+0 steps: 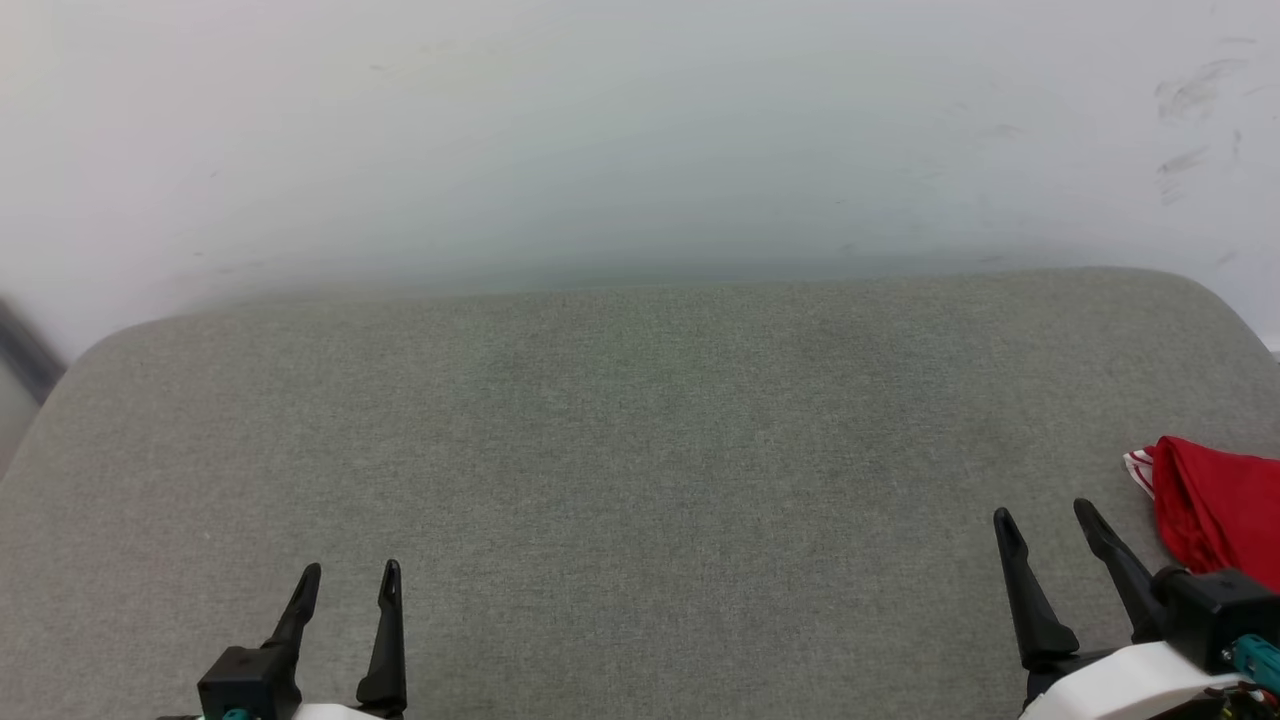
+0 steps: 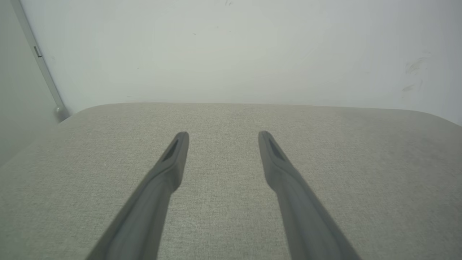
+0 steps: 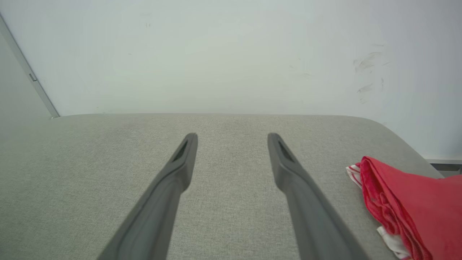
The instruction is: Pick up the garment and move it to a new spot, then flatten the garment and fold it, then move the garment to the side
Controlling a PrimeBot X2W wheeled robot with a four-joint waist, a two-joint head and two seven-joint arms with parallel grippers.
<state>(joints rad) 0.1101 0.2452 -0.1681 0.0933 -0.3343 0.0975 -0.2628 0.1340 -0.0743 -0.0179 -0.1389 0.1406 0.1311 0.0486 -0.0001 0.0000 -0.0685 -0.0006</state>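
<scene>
The garment (image 1: 1215, 510) lies folded at the worktop's (image 1: 640, 450) right edge; left end effector (image 1: 351, 568) and right end effector (image 1: 1044, 510) spread wide, empty.

A broad grey woven-fabric pad with rounded far corners (image 1: 640, 450) is lying flat across the scene, its cloth looking smooth and even. A pale off-white painted wall (image 1: 640, 130) is rising right behind its far edge. Dark smudgy scuff marks (image 1: 1195, 95) are showing on that wall at the far right. At the far left, a slim grey metal strip (image 2: 43, 68) is running up the wall.
</scene>
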